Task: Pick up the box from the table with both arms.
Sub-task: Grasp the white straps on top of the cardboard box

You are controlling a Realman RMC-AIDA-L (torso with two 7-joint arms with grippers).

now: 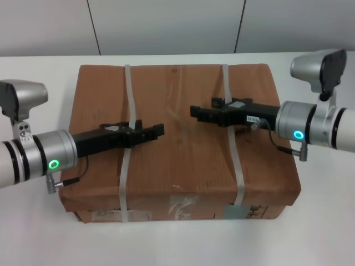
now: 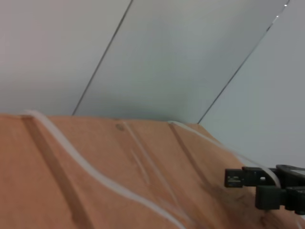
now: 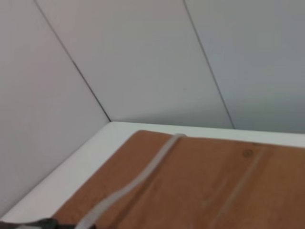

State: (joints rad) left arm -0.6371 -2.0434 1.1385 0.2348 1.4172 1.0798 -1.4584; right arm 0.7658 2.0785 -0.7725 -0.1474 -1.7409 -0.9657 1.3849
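The large brown cardboard box stands on the white table, with two whitish straps across its creased top and labels on its front side. My left gripper hovers over the left half of the box top, pointing inward, fingers open and holding nothing. My right gripper hovers over the right half, pointing inward toward the left one, also open and empty. The two tips are a short gap apart near the box's middle. The left wrist view shows the box top and the right gripper farther off.
A grey panelled wall rises behind the table's far edge. Bare white tabletop runs along all sides of the box; it shows beside the box top in the right wrist view.
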